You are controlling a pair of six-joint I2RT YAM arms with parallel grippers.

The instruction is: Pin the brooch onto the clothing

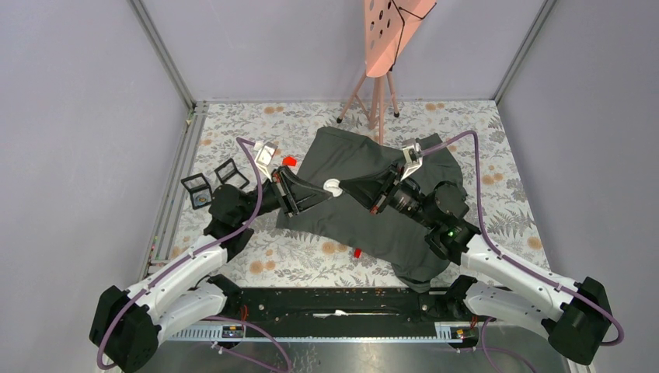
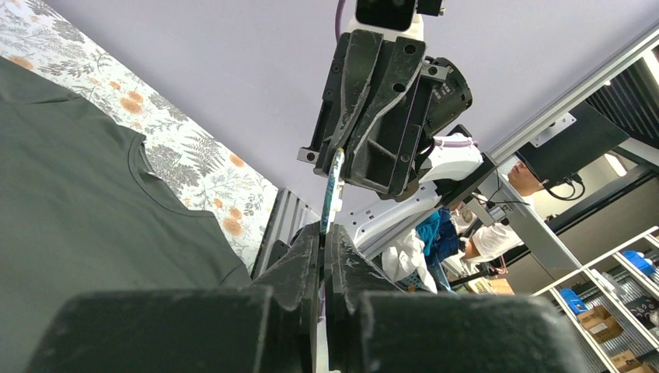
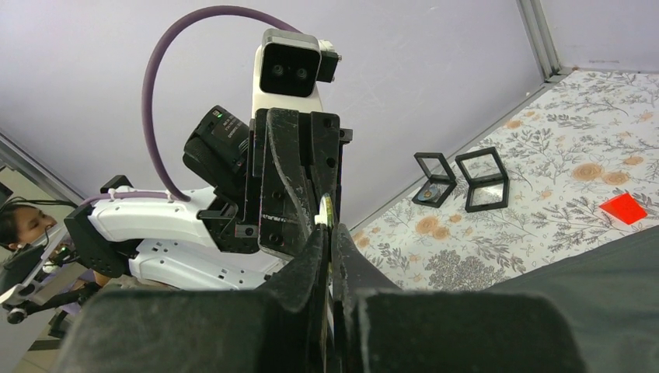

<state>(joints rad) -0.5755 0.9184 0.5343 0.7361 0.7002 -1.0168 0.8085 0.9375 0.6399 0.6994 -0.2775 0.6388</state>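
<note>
Brooch (image 1: 332, 186) pinched between left tool (image 2: 323, 237) and right tool (image 3: 326, 233), over T-shirt (image 1: 346, 151)

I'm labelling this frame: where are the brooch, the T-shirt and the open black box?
brooch (image 1: 332, 186), top view, its white round face.
T-shirt (image 1: 351, 152), top view, bare upper fabric.
open black box (image 1: 197, 190), top view, its left half.

left arm (image 1: 183, 272) and right arm (image 1: 509, 272) reaching inward, tips meeting, both jaws clamped
</note>
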